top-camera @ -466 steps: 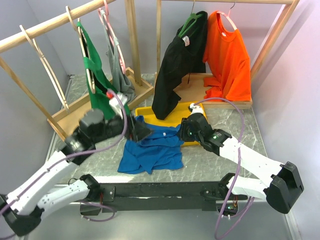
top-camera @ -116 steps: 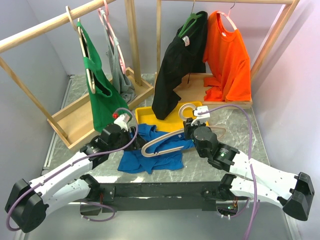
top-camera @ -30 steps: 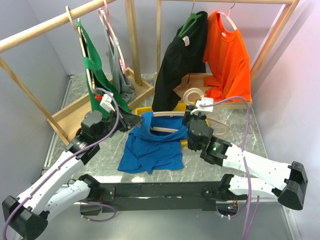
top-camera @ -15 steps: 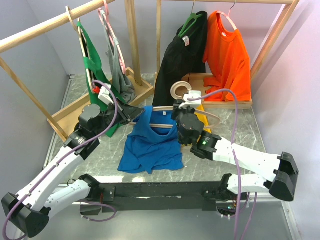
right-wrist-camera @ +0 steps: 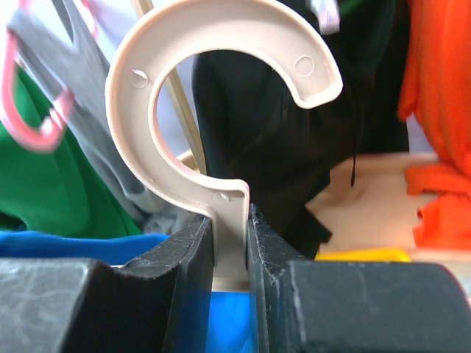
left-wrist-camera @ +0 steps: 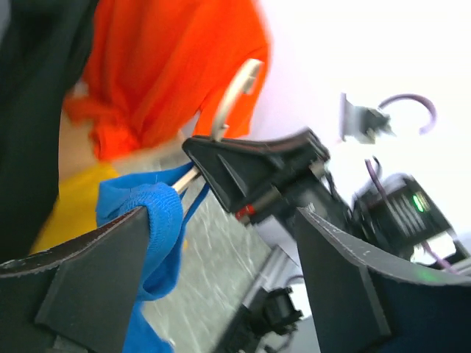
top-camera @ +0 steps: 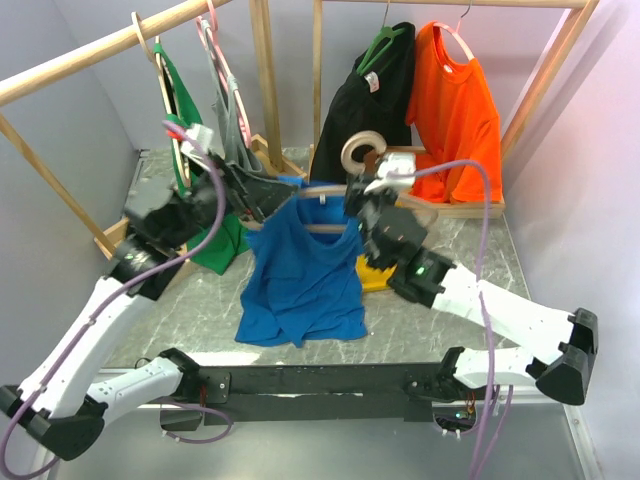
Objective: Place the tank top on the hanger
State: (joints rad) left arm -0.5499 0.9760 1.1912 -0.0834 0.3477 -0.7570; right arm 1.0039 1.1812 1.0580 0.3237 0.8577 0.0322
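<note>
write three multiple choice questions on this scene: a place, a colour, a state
1. The tank top hangs: A from the hanger, between the left gripper and the right gripper; B flat on the table; C over the top rail.
2. The shirt right of the black shirt is: A grey; B orange; C green.
3. The right gripper is: A open; B shut on a strap; C shut on the hanger.
Key: 1 A, it drapes from the hanger. 2 B, the orange shirt hangs there. 3 C, its fingers clamp the hook's stem.
</note>
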